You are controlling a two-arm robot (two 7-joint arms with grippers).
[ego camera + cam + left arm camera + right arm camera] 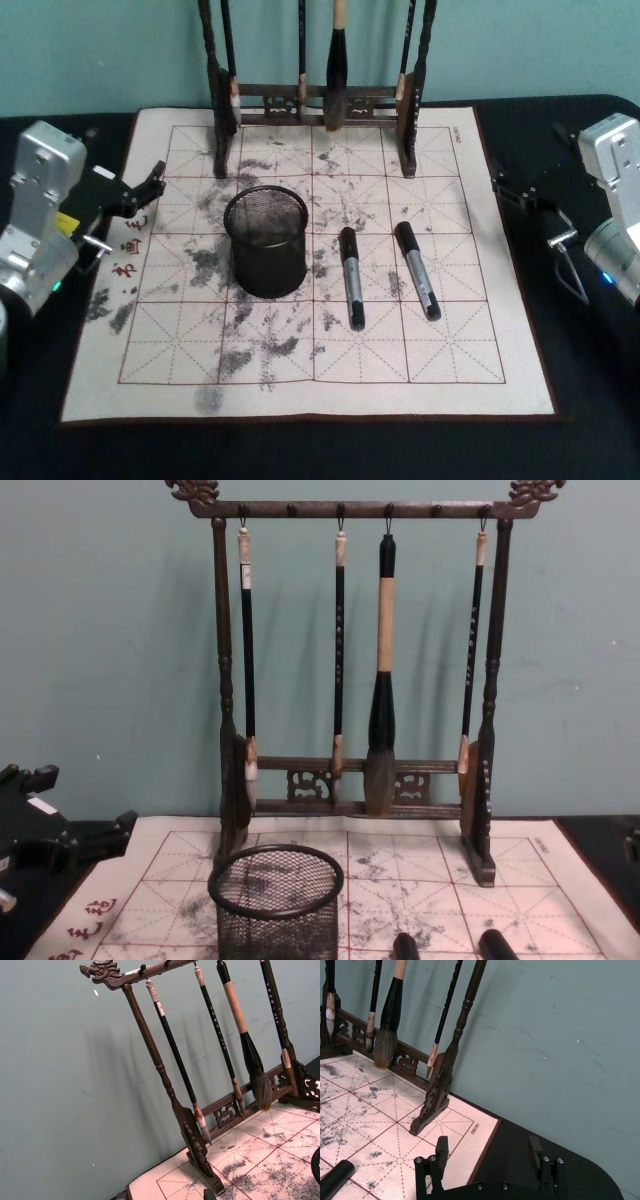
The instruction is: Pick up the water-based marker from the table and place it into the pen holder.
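Water-based marker, a slim black-and-grey barrel (417, 270), lies beside its twin (350, 278) on the ink-stained white mat (460, 360) right of the black wire-mesh pen holder (266, 243), so my right pincer (505, 185), spread wide at the mat's edge, should straddle it crosswise at mid-length, left pincer (150, 185) parked opposite.

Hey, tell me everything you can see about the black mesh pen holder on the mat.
The pen holder is a short round cup of black wire mesh with a solid dark rim. It stands upright, mouth up, on the ink-stained white mat, left of centre and in front of the wooden brush rack. It looks empty. The nearest marker lies to its right, apart from it. Only the mat touches it.
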